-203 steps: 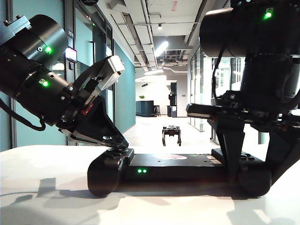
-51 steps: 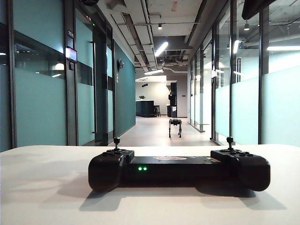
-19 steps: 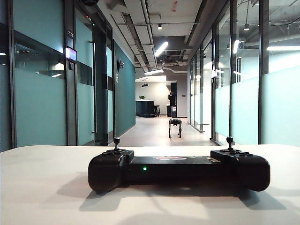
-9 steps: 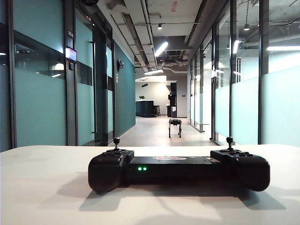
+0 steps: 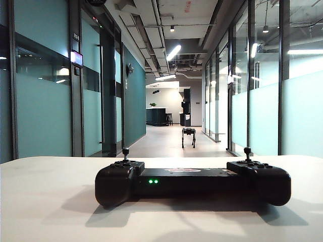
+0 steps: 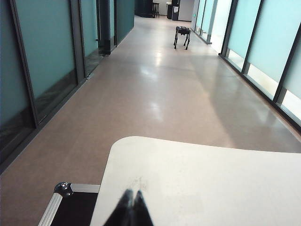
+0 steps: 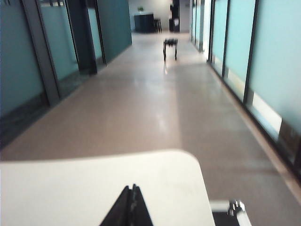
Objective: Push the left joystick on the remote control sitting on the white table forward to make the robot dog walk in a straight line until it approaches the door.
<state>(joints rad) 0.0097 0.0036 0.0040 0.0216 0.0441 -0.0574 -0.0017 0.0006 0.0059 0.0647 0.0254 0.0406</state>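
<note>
Resting on matte white table [image 5: 45, 201], bulging black remote control [image 5: 192, 184], left tool [image 6: 131, 207] and right tool [image 7: 129, 205] pinched closed

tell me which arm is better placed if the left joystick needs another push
Left, marginally. Both grippers, left and right, are shut and pulled back off the remote control. The left joystick sits on the left arm's side, so it needs no crossing.

remote control [image 5: 192, 184]: 1 | thumbsticks: 2 | robot dog [image 5: 189, 136]: 1

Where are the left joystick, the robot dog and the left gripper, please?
left joystick [image 5: 125, 150], exterior view, its round knob.
robot dog [image 6: 182, 31], left wrist view, its body.
left gripper [image 6: 130, 200], left wrist view, between its shut fingers' tips.
</note>
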